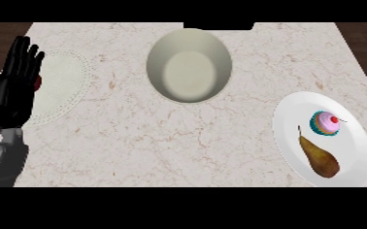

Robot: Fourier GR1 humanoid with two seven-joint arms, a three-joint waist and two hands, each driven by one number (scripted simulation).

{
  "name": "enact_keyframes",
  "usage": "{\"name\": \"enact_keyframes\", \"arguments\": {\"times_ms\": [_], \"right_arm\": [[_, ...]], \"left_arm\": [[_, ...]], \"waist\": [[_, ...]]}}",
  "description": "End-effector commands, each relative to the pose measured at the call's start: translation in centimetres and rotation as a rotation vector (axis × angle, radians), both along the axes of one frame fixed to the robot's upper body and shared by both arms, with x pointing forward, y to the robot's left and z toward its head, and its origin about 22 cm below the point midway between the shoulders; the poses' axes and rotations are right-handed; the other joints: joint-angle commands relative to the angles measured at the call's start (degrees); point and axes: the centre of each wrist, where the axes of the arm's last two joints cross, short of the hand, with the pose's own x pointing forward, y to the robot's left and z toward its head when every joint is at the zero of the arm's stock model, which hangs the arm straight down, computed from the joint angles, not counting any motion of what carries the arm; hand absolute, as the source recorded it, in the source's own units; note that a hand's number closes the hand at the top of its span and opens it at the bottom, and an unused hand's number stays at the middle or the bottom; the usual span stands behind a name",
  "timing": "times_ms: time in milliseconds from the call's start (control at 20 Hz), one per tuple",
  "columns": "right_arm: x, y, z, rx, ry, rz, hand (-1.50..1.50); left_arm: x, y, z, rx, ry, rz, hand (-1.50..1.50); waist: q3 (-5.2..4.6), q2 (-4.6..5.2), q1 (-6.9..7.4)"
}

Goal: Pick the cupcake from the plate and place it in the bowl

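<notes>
A: Where does the cupcake (326, 123) sit?

B: On the white plate (290, 126), toward that plate's far side; a brown pear (320, 158) lies just beside it on the near side, stem pointing up past the cupcake's left; the two look close but I cannot tell whether they touch.

A: And the target?

B: The beige bowl (189, 65) stands well apart from the plate, up and to its left across the marbled worktop (143, 136); nothing shows inside it.

A: So the step in hand is the pick; how should it be done?

B: I would come down on the cupcake from the side away from the pear, fingers closing round the teal wrapper rather than the pink frosting (the cherry on top would be easy to knock); keeping clear of the pear's stem matters, since a nudge could roll the fruit; then lift straight up before crossing toward the bowl.

A: Which hand?

B: Judging by position, the right; yet no right hand shows in the view at all.

A: And the left hand (19, 85)?

B: It rests far left of the bowl, at the view's edge, palm upright with its fingers (24, 48) straight and released, grasping nothing; its grey forearm runs down to the lower edge; it partly covers a pale round mat (64, 85) lying there, with something small and red just beside the palm that I cannot identify.
</notes>
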Motion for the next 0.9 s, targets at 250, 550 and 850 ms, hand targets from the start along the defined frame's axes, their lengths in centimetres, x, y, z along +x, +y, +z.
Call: {"name": "enact_keyframes", "arguments": {"times_ms": [250, 550, 850], "right_arm": [[0.5, -3.3, -1.5, -0.169, 0.134, 0.105, -1.50], [1.0, -2.7, -5.0, -0.175, 0.145, 0.124, -1.50], [3.1, -1.8, -6.9, -0.210, 0.165, 0.102, -1.50]], "left_arm": [[0.8, 0.3, 1.4, 0.012, -0.008, -0.016, 0.00], [0.4, -1.0, 0.0, 0.003, -0.005, -0.023, 0.00], [0.4, -0.5, -1.8, -0.003, -0.021, -0.021, 0.00]], "waist": [[-0.03, 0.33, 1.28], [-0.06, 0.27, 1.57], [-0.11, 0.38, 1.75]]}}
